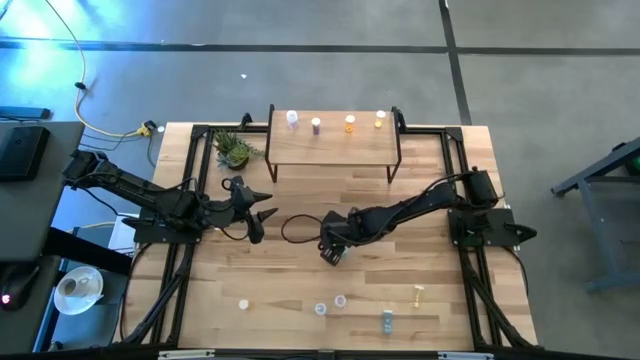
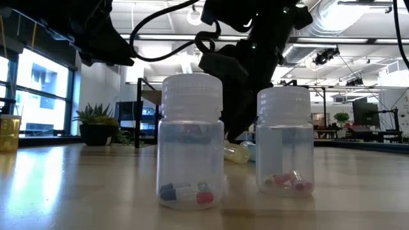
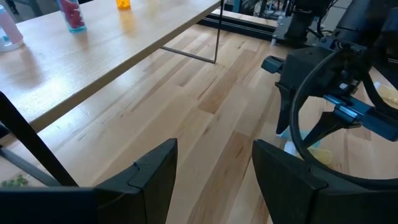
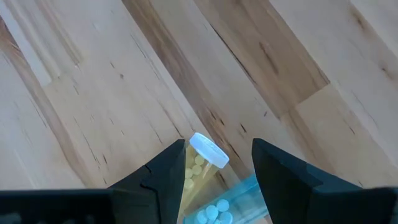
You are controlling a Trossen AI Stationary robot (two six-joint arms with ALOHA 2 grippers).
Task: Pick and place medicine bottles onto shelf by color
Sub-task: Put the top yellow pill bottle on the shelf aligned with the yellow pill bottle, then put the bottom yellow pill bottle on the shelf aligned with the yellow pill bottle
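My right gripper [image 1: 330,252] points down at the table's middle, open. In the right wrist view its fingers [image 4: 219,168] stand on either side of a yellow bottle [image 4: 198,165] with a white cap and a teal-blue bottle [image 4: 227,204], both lying on their sides on the table. The low view shows these two [image 2: 238,153] behind two upright clear bottles [image 2: 190,150] [image 2: 285,140]. The shelf [image 1: 332,146] stands at the far edge with several bottles on top [image 1: 316,124]. My left gripper [image 1: 264,214] hovers open and empty, left of the middle. My right gripper's fingers come from above on either side of the lying yellow and teal-blue bottles [image 4: 205,186]. Whether a finger touches either bottle I cannot tell.
Several more bottles stand along the near edge [image 1: 340,300] [image 1: 387,318] [image 1: 243,303]. A small green potted plant [image 1: 232,150] stands left of the shelf. A dark cable loop [image 1: 295,228] hangs between the two grippers. The shelf's black legs [image 3: 217,31] stand on the tabletop.
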